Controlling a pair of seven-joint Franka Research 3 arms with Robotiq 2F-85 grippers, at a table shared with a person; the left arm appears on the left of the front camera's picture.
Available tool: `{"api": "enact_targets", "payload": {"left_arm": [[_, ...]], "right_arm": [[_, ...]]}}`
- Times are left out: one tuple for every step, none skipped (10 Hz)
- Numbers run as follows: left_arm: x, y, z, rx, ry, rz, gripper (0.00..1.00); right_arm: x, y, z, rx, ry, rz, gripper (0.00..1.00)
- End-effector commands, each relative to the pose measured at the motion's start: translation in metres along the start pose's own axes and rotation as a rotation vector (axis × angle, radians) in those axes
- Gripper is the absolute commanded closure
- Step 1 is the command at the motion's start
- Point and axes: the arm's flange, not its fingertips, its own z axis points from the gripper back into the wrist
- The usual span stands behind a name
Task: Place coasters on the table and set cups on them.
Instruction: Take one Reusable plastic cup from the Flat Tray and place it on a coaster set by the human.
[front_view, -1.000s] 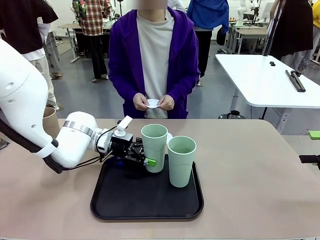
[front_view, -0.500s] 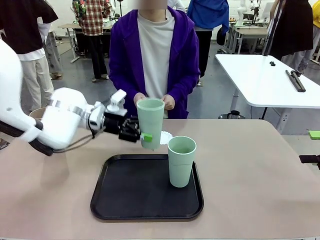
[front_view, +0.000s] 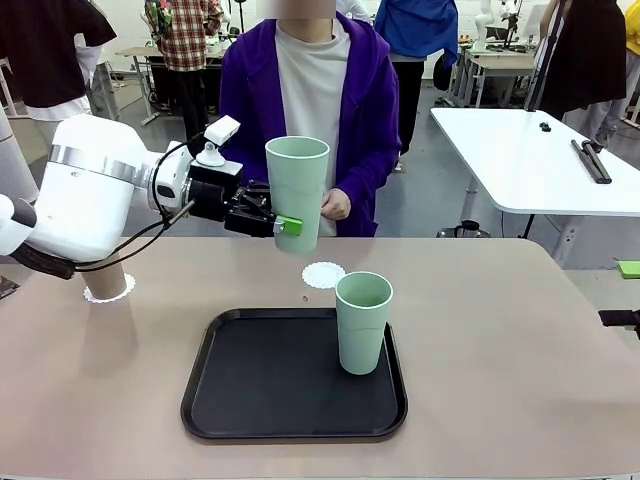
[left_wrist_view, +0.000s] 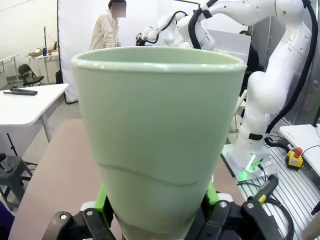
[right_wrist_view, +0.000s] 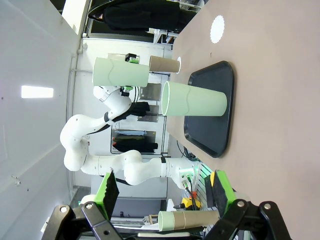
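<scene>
At the far left, the tan-brown cup (front_view: 104, 272) is standing on a coaster (front_view: 108, 296) on the surface (front_view: 500, 330); this pair is reading as complete.

Next to the right, the left claw (front_view: 284, 224) is clenching the lower body of the lifted mint cup (front_view: 297, 188); one second ago this cup was standing on the black tray (front_view: 200, 405) beside its twin, and it is now hanging upright, well above the surface and past the tray's far edge, in front of the person's hand (front_view: 335, 205). In the left wrist view the green pads (left_wrist_view: 102, 200) are pressing opposite sides of the narrow base.

The cup is presenting as pale mint, matte, tall and tapered, without a handle; the rim is wider than the base, and a faint wavy line is crossing the body.

Below it and slightly right, the bare coaster (front_view: 323, 274) is lying flat on the surface just beyond the tray; one second ago it was already lying there, partly hidden behind the cup. The lift is therefore done, and a landing spot is waiting; lowering the cup onto it is appearing to be the step in hand.

Further right, the second mint cup (front_view: 363, 322) is standing upright on the tray, untouched; no coaster is lying ready for it.

The right claw (right_wrist_view: 164, 192) is staying released, fingers spread wide, grasping nothing.
</scene>
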Motion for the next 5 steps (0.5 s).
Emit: {"api": "enact_targets", "payload": {"left_arm": [[-0.007,0.008,0.000,-0.007,-0.010,0.012,1.00],[-0.007,0.008,0.000,-0.007,-0.010,0.012,1.00],[-0.007,0.008,0.000,-0.007,-0.010,0.012,1.00],[-0.008,0.003,0.001,0.001,0.001,0.016,0.17],[-0.024,0.047,-0.013,-0.003,0.008,0.025,0.17]], "right_arm": [[0.000,0.001,0.001,0.013,-0.003,0.000,0.00],[0.000,0.001,0.001,0.013,-0.003,0.000,0.00],[0.000,0.001,0.001,0.013,-0.003,0.000,0.00],[0.000,0.001,0.001,0.013,-0.003,0.000,0.00],[0.000,0.001,0.001,0.013,-0.003,0.000,0.00]]}}
